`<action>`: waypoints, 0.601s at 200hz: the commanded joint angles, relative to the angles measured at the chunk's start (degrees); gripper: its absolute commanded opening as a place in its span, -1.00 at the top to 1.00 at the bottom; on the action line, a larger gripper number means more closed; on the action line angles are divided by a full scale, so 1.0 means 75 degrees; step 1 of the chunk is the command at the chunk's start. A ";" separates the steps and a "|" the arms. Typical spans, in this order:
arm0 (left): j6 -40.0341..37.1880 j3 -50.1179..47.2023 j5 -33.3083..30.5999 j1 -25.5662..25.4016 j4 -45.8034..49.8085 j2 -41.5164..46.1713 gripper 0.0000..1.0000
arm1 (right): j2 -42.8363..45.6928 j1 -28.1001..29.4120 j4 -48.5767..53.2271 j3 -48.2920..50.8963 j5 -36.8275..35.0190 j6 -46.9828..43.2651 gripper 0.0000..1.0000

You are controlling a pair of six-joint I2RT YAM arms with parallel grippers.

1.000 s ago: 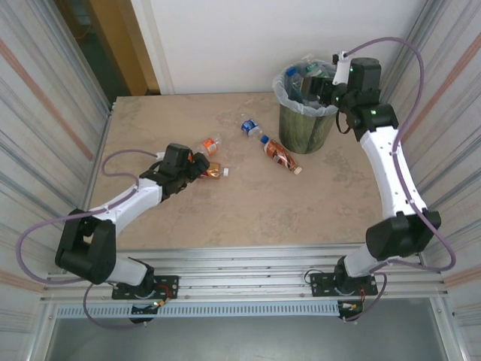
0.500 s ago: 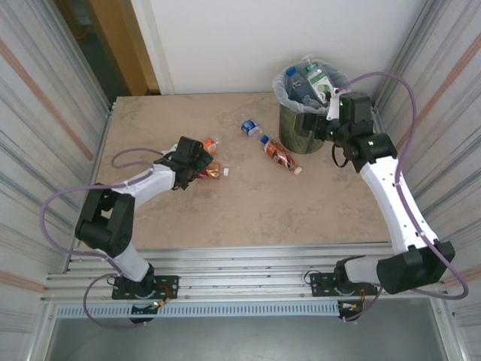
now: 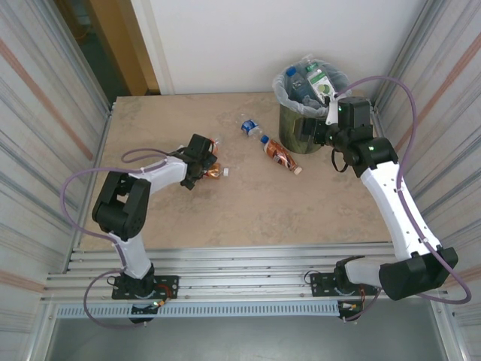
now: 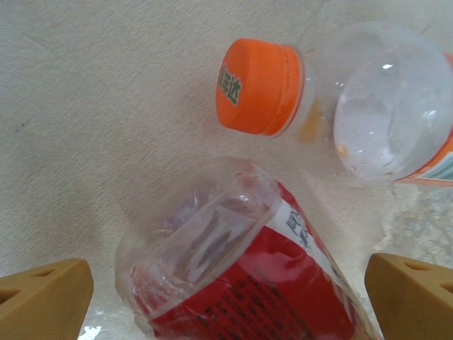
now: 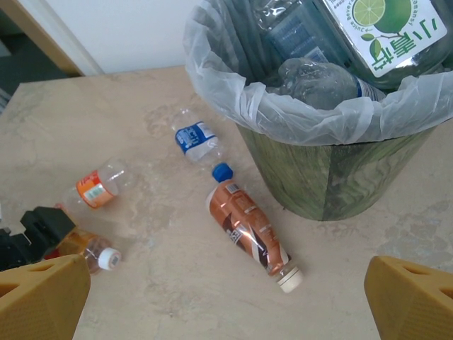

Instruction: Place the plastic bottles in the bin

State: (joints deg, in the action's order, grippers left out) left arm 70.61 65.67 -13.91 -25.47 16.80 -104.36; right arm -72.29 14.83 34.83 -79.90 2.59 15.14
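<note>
Left gripper (image 4: 226, 296): jaws wide, straddling red-labelled bottle (image 4: 283, 280), not clamped.
Right gripper (image 5: 226, 297): wide open, empty; bin (image 5: 318, 177) at 1 o'clock.

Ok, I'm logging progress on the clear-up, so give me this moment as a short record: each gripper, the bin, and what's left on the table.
left gripper: open, a finger on either side of the red-labelled bottle, not closed on it
right gripper: open, empty, close to the bin
bin contents: several bottles, lime-labelled bottle on top
left on table: four bottles, namely the red-labelled one, the orange-capped bottle next to it, the blue-labelled bottle and the brown bottle
</note>
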 commanded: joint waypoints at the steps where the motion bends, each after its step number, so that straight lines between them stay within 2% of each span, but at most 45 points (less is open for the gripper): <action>1: 0.0160 0.0234 -0.0247 -0.0049 0.0338 -0.0104 -0.97 | -0.0018 0.0074 0.0056 0.0094 -0.0137 0.0285 -0.95; 45: 0.0160 0.0081 -0.0038 -0.0072 0.0350 -0.0251 -0.82 | -0.0087 0.0132 0.0039 0.0074 -0.0135 0.0405 -0.95; 87: 0.0095 -0.0054 0.0117 -0.0107 0.0350 -0.0231 -0.59 | -0.0088 0.0193 0.0073 0.0062 -0.0217 0.0460 -0.95; 120: 0.0047 -0.0139 0.0251 -0.0151 0.0290 -0.0196 -0.55 | -0.0129 0.0214 0.0091 0.0024 -0.0240 0.0526 -0.95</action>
State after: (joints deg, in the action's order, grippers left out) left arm 70.98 65.76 -12.99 -25.93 17.12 -105.21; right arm -72.86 15.90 34.83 -79.90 1.85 17.61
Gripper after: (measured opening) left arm 0.775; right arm 0.978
